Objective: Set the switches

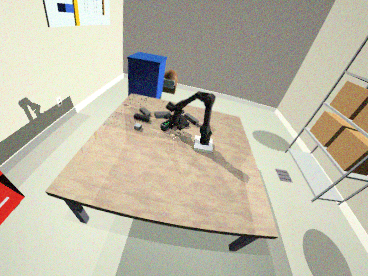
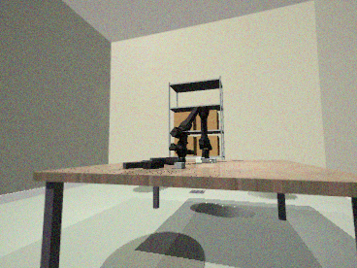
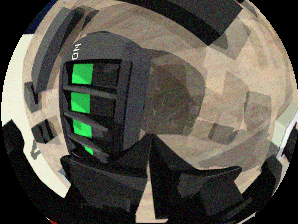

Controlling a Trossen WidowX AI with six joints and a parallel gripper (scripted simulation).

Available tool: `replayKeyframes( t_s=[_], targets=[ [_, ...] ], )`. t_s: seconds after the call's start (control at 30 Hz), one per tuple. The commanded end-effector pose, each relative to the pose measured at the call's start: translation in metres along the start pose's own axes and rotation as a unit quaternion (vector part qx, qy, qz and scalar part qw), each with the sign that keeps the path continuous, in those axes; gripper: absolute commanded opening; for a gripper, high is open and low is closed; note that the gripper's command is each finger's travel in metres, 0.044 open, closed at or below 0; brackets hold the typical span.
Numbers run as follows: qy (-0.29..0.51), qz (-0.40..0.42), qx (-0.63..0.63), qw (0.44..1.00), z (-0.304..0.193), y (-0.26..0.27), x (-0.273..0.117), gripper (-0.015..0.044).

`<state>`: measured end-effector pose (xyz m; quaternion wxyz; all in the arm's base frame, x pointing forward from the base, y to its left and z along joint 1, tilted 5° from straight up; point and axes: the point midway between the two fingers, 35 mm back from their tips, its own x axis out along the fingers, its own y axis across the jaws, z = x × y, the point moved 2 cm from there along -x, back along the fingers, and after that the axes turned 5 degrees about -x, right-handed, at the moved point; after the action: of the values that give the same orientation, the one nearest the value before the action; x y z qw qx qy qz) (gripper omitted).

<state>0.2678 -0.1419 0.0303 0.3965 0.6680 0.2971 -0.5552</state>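
Note:
The dark grey controller unit (image 3: 134,100) (image 1: 165,126) fills the left middle of the wrist view, with its switch side up and "ON" lettering at one end. Several rockers show green halves on the lettering's side and dark halves opposite; which ends are pressed down is not clear. The lowest visible rocker is partly covered by a finger, and any beyond it are hidden. The label on the underside is out of sight. My gripper (image 3: 149,137) is shut and empty, its tips beside the unit's lower right edge in the wrist view. Contact cannot be told.
A large dark block (image 3: 205,20) lies beyond the unit, and a long dark module (image 3: 49,55) lies left of it. More dark modules (image 1: 142,117) (image 2: 141,165) and a small grey block (image 1: 138,126) (image 2: 179,165) lie nearby. The arm stands on a white base plate (image 1: 200,148).

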Motion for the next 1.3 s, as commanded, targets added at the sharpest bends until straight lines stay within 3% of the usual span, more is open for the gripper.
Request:
replayKeyframes(
  t_s=[0.0, 0.67, 0.83, 1.0, 1.27],
  targets=[
    [-0.002, 0.012, -0.002, 1.0, 0.001, 0.006, -0.001, 0.0],
    [0.0, 0.0, 0.0, 1.0, 0.0, 0.0, -0.002, 0.0],
    [-0.002, 0.011, -0.002, 1.0, -0.001, -0.008, -0.051, 0.0],
    [-0.002, 0.011, -0.002, 1.0, -0.001, -0.009, -0.053, 0.0],
    [0.0, 0.015, 0.001, 1.0, -0.001, 0.003, -0.099, 0.021]
  ],
)
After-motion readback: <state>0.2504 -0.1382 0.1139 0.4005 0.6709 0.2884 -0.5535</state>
